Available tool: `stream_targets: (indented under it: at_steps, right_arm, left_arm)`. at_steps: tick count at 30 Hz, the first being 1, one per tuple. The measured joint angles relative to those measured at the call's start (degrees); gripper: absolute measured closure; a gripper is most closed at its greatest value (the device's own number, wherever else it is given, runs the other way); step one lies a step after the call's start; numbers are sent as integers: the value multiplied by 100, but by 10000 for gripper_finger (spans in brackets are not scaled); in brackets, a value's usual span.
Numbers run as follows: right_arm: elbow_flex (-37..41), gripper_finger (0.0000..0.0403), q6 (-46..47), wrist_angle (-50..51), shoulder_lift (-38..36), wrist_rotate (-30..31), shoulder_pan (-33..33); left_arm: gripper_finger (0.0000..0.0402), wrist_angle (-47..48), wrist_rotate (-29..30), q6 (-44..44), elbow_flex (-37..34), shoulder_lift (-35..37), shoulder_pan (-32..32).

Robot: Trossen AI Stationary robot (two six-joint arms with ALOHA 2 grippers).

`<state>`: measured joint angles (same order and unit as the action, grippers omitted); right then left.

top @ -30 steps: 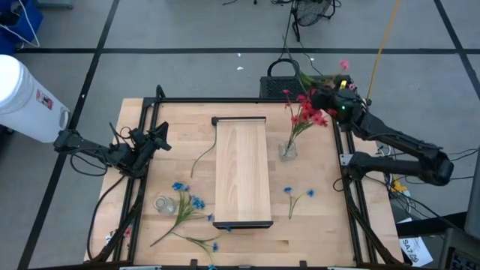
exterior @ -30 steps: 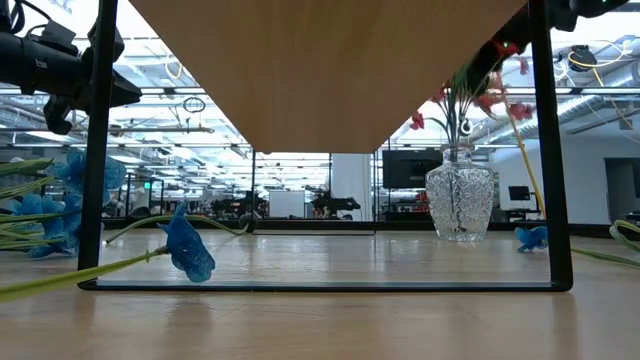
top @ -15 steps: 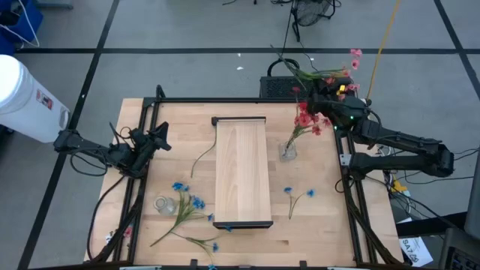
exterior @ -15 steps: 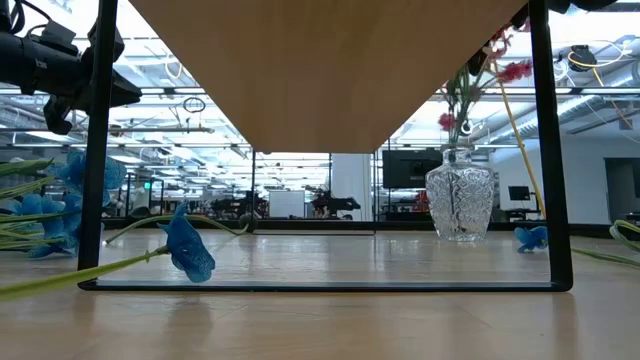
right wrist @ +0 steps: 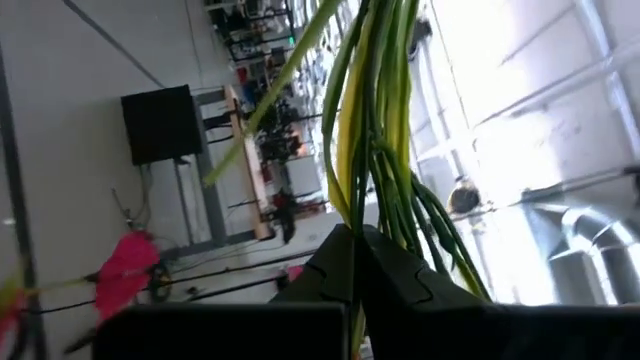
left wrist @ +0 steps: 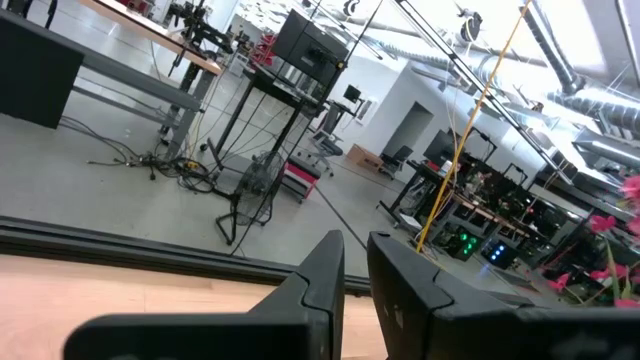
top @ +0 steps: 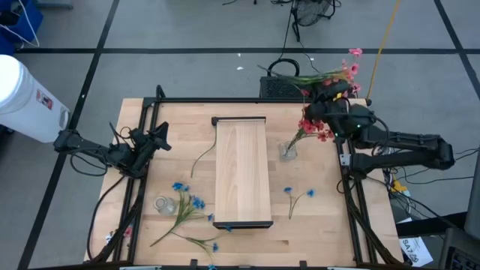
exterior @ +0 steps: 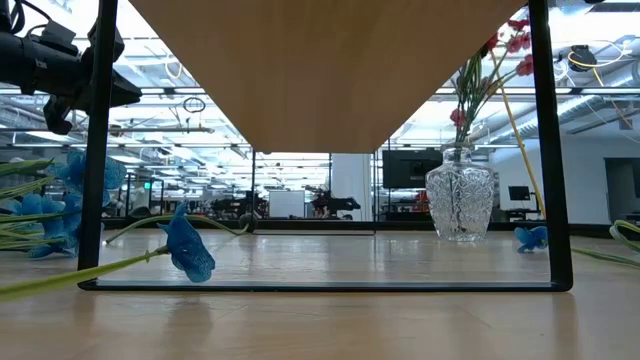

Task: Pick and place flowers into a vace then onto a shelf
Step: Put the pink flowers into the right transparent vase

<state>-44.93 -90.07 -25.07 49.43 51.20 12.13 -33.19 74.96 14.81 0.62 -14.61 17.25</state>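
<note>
I had the right gripper [top: 328, 100] up over the far right corner of the table [top: 150, 240], just past the glass vase [top: 288, 151], and its fingers were pinched together on a bunch of green stems. In the right wrist view those stems [right wrist: 375, 130] ran straight out from between the closed fingertips. The red-pink flowers [top: 315, 127] hung right beside the gripper, above the vase, with the stems slanting from the vase mouth up toward the gripper, so the long axis leaned away from the shelf [top: 241, 171]. A few pink blossoms [top: 350, 69] stuck out beyond the table's far edge.

From the low camera the vase [exterior: 460, 203] stood upright on the table, and the stems leaned out of its neck with the red blossoms [exterior: 516, 42] up top.

The left gripper [top: 159, 139] sat parked at the left edge of the table, well apart from the shelf, fingers nearly together with nothing between them.

The blue flowers [top: 186, 208] lay flat on the table left of the shelf's near end, beside a second small glass [top: 165, 204]. Another blue sprig [top: 298, 196] lay right of the shelf, nearer than the vase.
</note>
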Motion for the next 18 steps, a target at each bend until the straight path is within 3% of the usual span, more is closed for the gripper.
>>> stream_targets:
  at_steps: [4, 18]
  right_arm:
    - [0, 403, -591, -302, 40, 2, -220]
    - [0, 403, -1298, -685, 91, -22, -797]
  left_arm:
    - [350, 0, 0, 0, 0, 0, -2]
    - [350, 0, -1, 0, 0, 0, 0]
